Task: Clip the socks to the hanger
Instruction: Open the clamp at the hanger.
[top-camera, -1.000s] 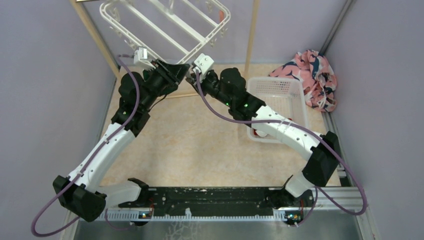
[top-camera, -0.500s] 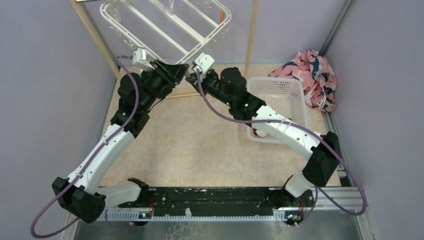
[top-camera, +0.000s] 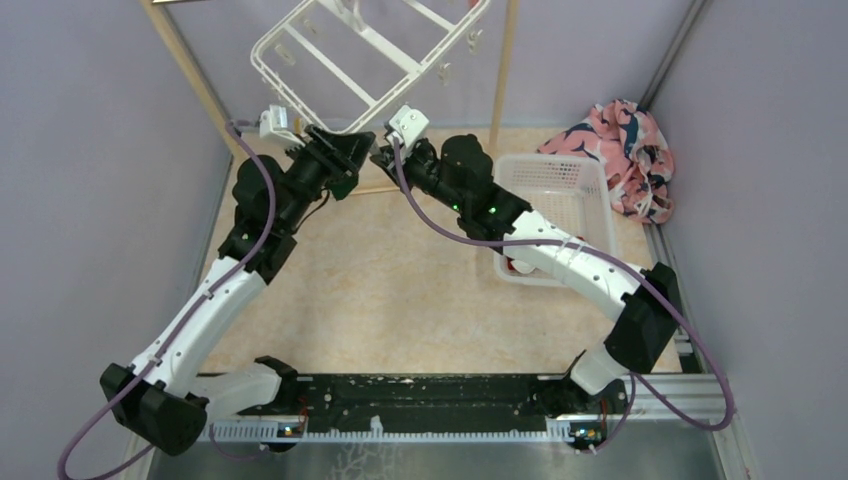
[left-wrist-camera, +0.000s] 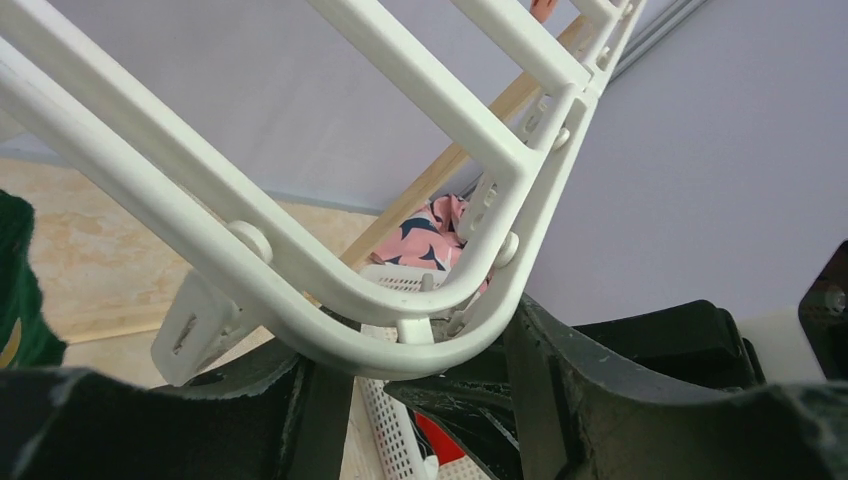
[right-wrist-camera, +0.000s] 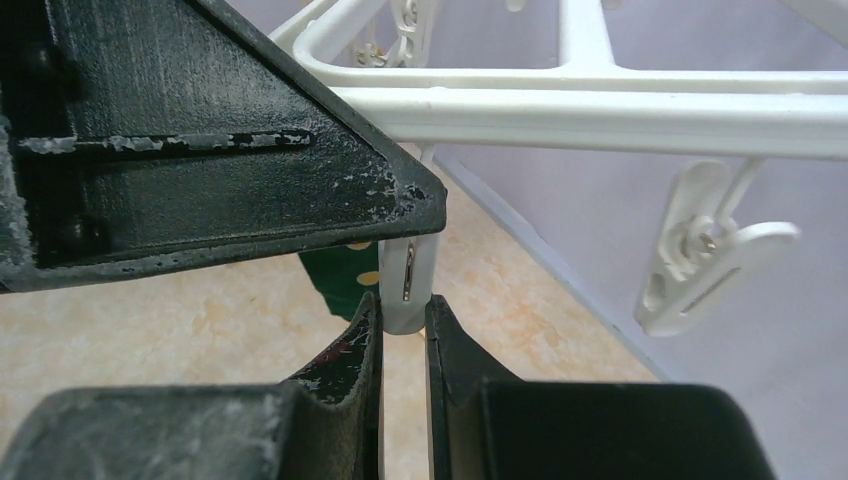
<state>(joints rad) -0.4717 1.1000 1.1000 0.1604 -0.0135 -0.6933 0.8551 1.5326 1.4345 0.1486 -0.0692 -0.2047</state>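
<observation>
The white hanger (top-camera: 370, 50) hangs tilted at the back. Its rounded corner (left-wrist-camera: 420, 335) lies across my left gripper (left-wrist-camera: 405, 400), whose jaws stand wide apart, and the rim touches the fingers. In the top view the left gripper (top-camera: 345, 140) is right under that corner. My right gripper (right-wrist-camera: 403, 320) is shut on a white clip (right-wrist-camera: 405, 285) that dangles from the hanger rim. In the top view the right gripper (top-camera: 380, 155) is beside the left one. The dark green sock (right-wrist-camera: 345, 275) with yellow spots hangs just behind that clip and shows at the left edge of the left wrist view (left-wrist-camera: 15, 290). The red sock (left-wrist-camera: 435, 440) lies in the basket. The black sock is out of view.
A white perforated basket (top-camera: 560, 190) stands right of the grippers, partly under the right arm. A pink-and-navy cloth heap (top-camera: 625, 150) lies behind it. Wooden poles (top-camera: 190, 75) rise either side of the hanger. A free clip (right-wrist-camera: 700, 245) hangs to the right.
The hanger has swung up and to the right. My left gripper has shifted slightly down and left beneath its corner. The right arm has not moved.
</observation>
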